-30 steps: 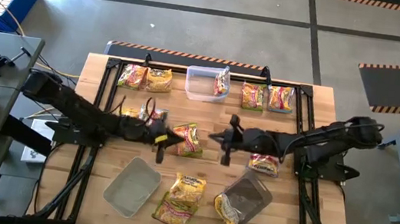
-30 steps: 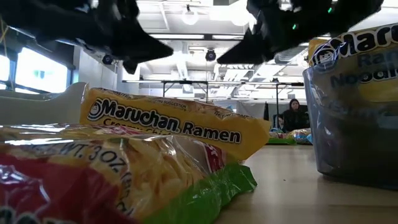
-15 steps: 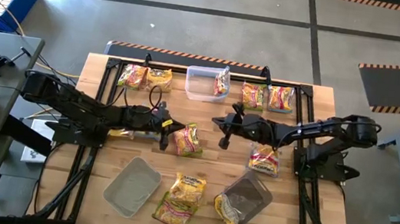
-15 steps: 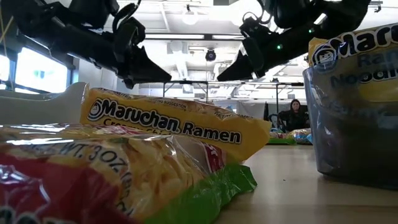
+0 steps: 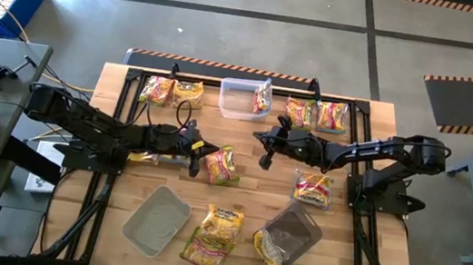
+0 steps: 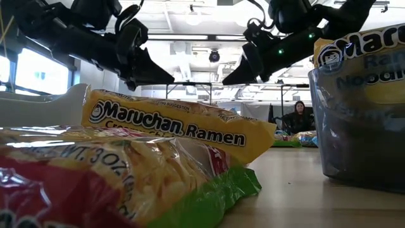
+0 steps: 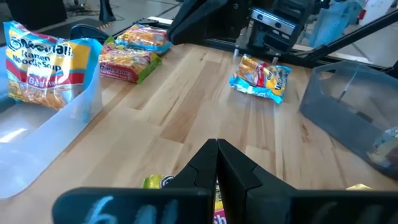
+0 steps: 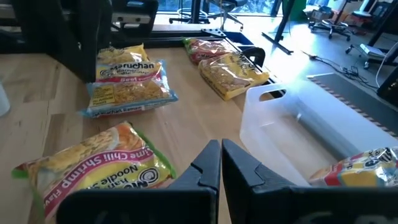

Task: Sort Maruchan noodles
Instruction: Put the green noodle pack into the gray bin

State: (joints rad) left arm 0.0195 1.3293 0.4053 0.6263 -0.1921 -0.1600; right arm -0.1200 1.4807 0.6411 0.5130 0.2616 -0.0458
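- Left gripper (image 5: 193,163): arm stretched low over table (image 5: 357,258) toward centre, fingers pinched shut, nothing held; tips raised off the wood in low view.
- Chili-shrimp packet (image 5: 222,164) just beyond left tips, lying flat, not gripped.
- Right gripper (image 5: 264,155): arm extended across from the right side, wrist bent down, fingers closed, empty.
- Blue-edged packet (image 5: 312,187) under right forearm, behind the tips, flat on wood.
- Far clear tub (image 5: 243,99) ahead of right gripper, one packet (image 5: 262,96) leaning on its end wall.
- Two packet pairs along far edge, either side of that tub (image 5: 171,93) (image 5: 316,116).
- Near side: empty clear tub (image 5: 155,220), two yellow packets (image 5: 215,235) beside it, dark tub (image 5: 290,235) with a packet (image 5: 267,246) sticking out.
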